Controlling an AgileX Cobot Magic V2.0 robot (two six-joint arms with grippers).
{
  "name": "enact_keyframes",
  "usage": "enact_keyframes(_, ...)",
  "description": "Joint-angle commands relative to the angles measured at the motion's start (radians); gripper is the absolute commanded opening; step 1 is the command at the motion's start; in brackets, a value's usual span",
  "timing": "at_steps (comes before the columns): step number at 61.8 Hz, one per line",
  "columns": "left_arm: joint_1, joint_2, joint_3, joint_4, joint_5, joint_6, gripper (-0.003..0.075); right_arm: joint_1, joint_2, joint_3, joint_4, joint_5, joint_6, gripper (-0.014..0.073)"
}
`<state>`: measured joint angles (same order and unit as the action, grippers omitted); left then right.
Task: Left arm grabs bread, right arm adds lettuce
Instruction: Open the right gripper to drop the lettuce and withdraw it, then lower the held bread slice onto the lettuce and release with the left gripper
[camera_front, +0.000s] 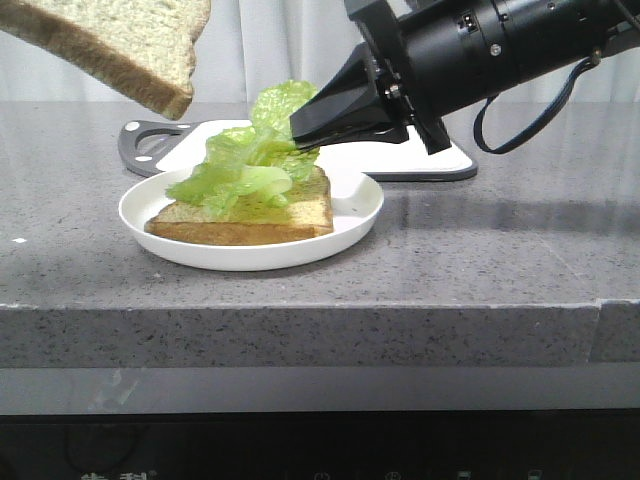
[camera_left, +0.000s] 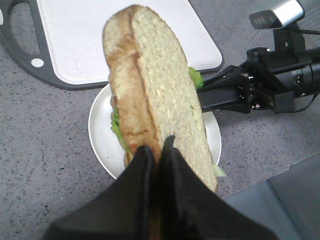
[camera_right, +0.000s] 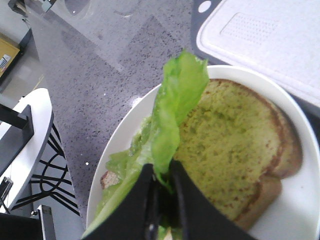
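Note:
My left gripper is shut on the bread, a thick golden slice with a brown crust, and holds it on edge above the white plate. In the front view the bread hangs at the top left, and the left gripper is out of frame. My right gripper is shut on the lettuce, whose lower part drapes onto a toast slice on the plate. In the right wrist view the right gripper pinches the green lettuce over the toast.
A white cutting board with a dark rim lies just behind the plate; it also shows in the left wrist view and the right wrist view. The grey stone counter's front edge runs below the plate.

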<state>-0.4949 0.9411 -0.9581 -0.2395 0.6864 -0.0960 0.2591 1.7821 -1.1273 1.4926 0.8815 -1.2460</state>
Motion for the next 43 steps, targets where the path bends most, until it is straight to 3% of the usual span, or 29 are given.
enact_keyframes(1, -0.003, -0.012, -0.028, -0.013, -0.076, 0.001, -0.0020, 0.002, -0.045, -0.022, 0.036, 0.016, -0.016, 0.0092)
enact_keyframes(7, -0.003, -0.012, -0.028, -0.013, -0.076, 0.001, -0.0020, 0.002, -0.045, -0.022, 0.033, -0.001, -0.004, 0.0309)
enact_keyframes(14, -0.003, -0.012, -0.028, -0.013, -0.076, 0.001, -0.0020, 0.002, -0.062, -0.022, 0.007, -0.014, -0.002, 0.0450)
enact_keyframes(20, -0.003, -0.012, -0.028, -0.013, -0.076, 0.001, -0.0020, 0.001, -0.101, -0.022, -0.077, -0.080, 0.059, 0.0450)
enact_keyframes(31, -0.003, -0.012, -0.028, -0.013, -0.076, 0.001, -0.0020, 0.001, -0.222, -0.022, -0.351, -0.197, 0.255, 0.0451)
enact_keyframes(43, -0.003, 0.016, -0.028, -0.040, -0.093, 0.001, -0.0020, 0.001, -0.404, -0.022, -0.617, -0.147, 0.537, 0.0420)
